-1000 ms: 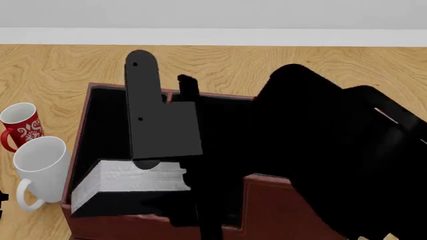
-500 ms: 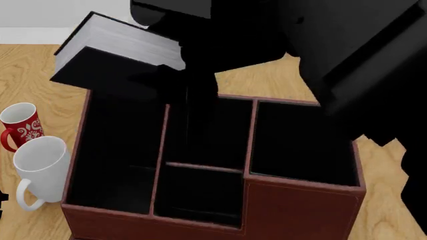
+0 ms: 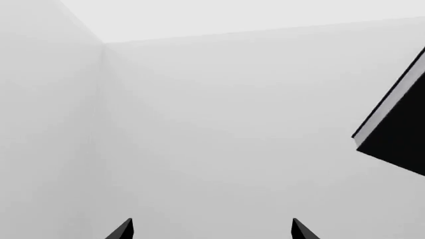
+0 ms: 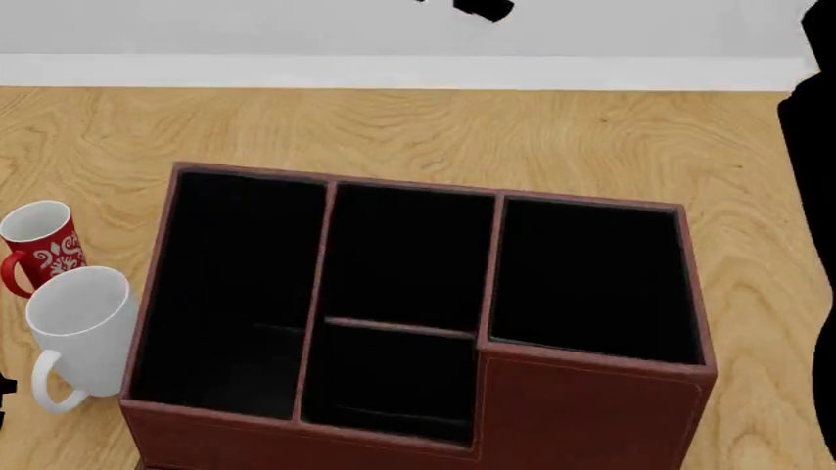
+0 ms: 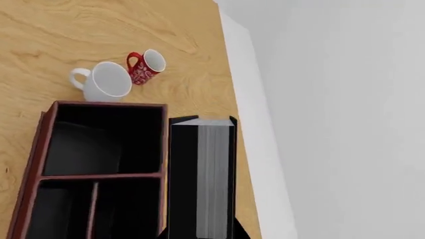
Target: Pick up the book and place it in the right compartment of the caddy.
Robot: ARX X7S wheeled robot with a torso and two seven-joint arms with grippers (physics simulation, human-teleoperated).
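Left wrist view: the two dark tips of the left tool (image 3: 212, 230) stand well apart with only pale wall between them, so this tool is spread and holds nothing. A corner of the small thick black-covered book with white page edges (image 3: 397, 130) hangs in the air off to one side of it, well clear. This arm looks parked, raised out of the way of the other.

Head view: the large reddish-brown leather-look caddy with a black interior (image 4: 594, 411) sits on the pale wood-grain bench (image 4: 392, 127), every section empty. Its right compartment (image 4: 590, 276), the roughly square one behind the taller front wall, is open from above. A red patterned mug (image 4: 39, 243) and a plain white mug (image 4: 76, 328) stand just beside the caddy's far-left wall. Only a dark edge of the right arm shows; the book is out of frame, presumably carried above the camera's field.

Right wrist view: the book runs straight out from the right tool (image 5: 198, 234), page edges toward the camera. The fingertips are hidden, so its closure cannot be read directly, though the airborne book suggests a firm clamp. The book hangs high past the caddy's edge, lifted up and away from the caddy.
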